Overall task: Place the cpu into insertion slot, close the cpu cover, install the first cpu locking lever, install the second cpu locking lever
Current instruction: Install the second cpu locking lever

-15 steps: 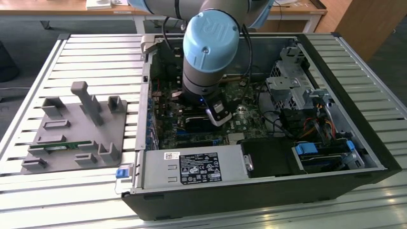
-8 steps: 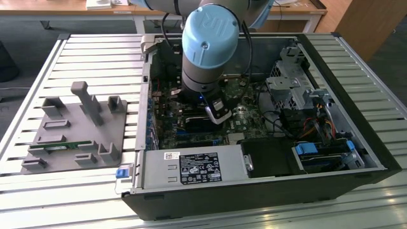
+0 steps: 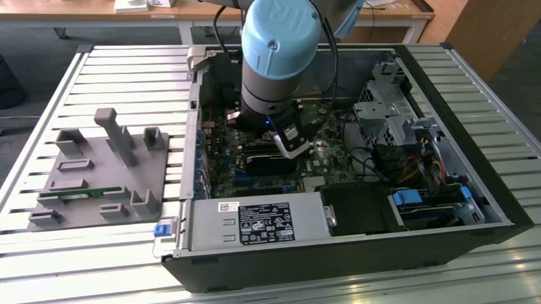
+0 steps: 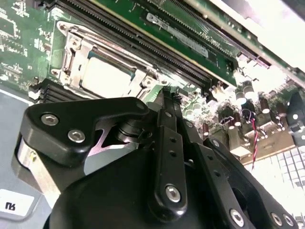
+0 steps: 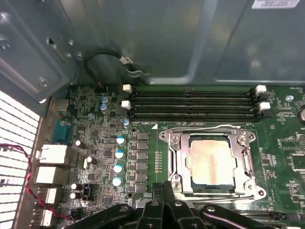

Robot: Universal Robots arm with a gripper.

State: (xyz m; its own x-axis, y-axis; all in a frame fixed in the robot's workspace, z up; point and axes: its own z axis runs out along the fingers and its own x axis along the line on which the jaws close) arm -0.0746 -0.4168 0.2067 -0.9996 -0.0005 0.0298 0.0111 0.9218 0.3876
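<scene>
Open computer case [image 3: 355, 247] lying on a slatted metal table [image 3: 127, 82], with the arm [image 3: 279, 57] reaching down into it.

Near edge, exterior view: the power supply [image 3: 253, 223] with its label faces up, and blue-tabbed drive bays [image 3: 422, 202] sit toward the exterior view's right. On the exterior view's left, outside the case, a grey fixture block [image 3: 101, 171] rests on the table with a green memory stick [image 3: 85, 194] lying in it.

Middle: the gripper [image 3: 292, 149] hangs low over the green motherboard [image 3: 325, 164]. In both wrist views its black fingers [image 5: 164, 200] stand pressed together with no gap between the tips, and nothing is held between them. The fingertips [image 4: 167, 98] sit just beside one edge of the insertion slot [image 5: 212, 164].

The cpu [image 5: 209, 160], pale tan and square, lies flat inside the slot. The cpu cover [image 5: 178, 157], a silver frame, lies down around it, so the chip shows through the window. A thin wire lever [image 5: 209, 128] runs along the frame's side nearest the memory slots; whether it is latched cannot be told.

Beyond the socket: four parallel memory slots [image 5: 190, 102] with white end clips, then the grey case wall [image 5: 167, 38]. A row of capacitors [image 5: 119, 162] stands beside the socket.
</scene>
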